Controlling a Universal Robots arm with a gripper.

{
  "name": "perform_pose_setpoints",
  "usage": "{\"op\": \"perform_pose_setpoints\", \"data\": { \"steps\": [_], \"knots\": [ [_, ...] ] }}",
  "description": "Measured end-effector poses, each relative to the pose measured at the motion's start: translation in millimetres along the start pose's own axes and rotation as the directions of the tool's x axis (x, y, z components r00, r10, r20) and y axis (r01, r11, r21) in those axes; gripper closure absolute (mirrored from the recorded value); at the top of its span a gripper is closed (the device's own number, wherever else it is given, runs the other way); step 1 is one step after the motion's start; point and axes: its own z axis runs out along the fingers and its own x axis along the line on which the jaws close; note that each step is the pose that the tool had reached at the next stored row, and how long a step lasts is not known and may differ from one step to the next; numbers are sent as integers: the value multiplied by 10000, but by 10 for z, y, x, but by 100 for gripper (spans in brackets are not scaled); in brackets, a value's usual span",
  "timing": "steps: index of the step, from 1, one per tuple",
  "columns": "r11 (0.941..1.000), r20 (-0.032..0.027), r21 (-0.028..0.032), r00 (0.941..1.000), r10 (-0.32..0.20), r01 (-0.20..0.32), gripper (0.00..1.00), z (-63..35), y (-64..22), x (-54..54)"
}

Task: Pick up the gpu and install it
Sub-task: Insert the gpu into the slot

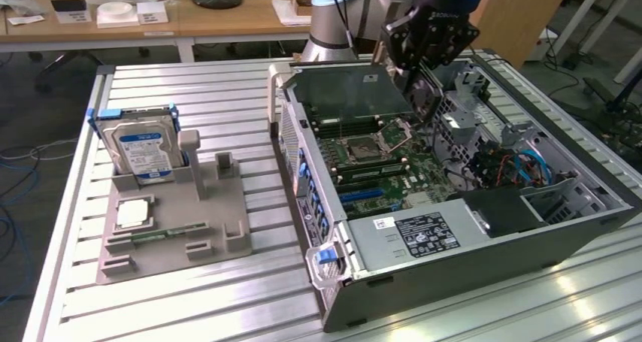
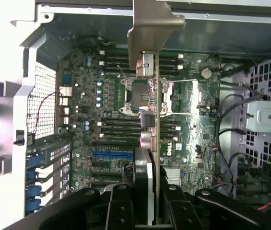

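Slatted metal table [image 1: 201, 297]; open computer case [image 1: 482, 259]; gripper [image 2: 147, 211] jaws pinched narrow on gpu [image 2: 149, 28] above motherboard [image 2: 197, 134] marked Dell.

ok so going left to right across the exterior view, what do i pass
hard drive standing in its holder → cpu socket on the motherboard → gpu held over the open case → blue cables

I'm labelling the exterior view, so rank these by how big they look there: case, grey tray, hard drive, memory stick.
1. Case
2. Grey tray
3. Hard drive
4. Memory stick, clearly the smallest, a thin strip lying in the tray.
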Motion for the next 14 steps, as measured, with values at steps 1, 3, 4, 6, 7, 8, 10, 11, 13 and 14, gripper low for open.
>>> {"op": "perform_pose_setpoints", "data": {
  "steps": [1, 3, 4, 6, 7, 8, 10, 11, 13, 14],
  "knots": [
    [9999, -7, 1, 9999, -122, 122, 72, 0, 0, 0],
    [9993, -20, 5, 9993, -363, 363, 72, 0, 0, 0],
    [9989, -26, 6, 9989, -471, 471, 72, 0, 0, 0],
    [9977, -37, 8, 9977, -678, 678, 72, 0, -1, 1],
    [9970, -43, 9, 9970, -777, 777, 72, 0, -1, 1],
    [9959, -49, 9, 9959, -905, 905, 72, 0, -1, 1],
    [9934, -62, 12, 9934, -1143, 1143, 72, 0, -1, 2],
    [9922, -68, 12, 9921, -1249, 1249, 72, 0, -1, 3],
    [9892, -81, 14, 9892, -1464, 1464, 72, 0, -1, 5],
    [9874, -88, 14, 9873, -1585, 1585, 72, 0, -1, 6]
  ]
}}
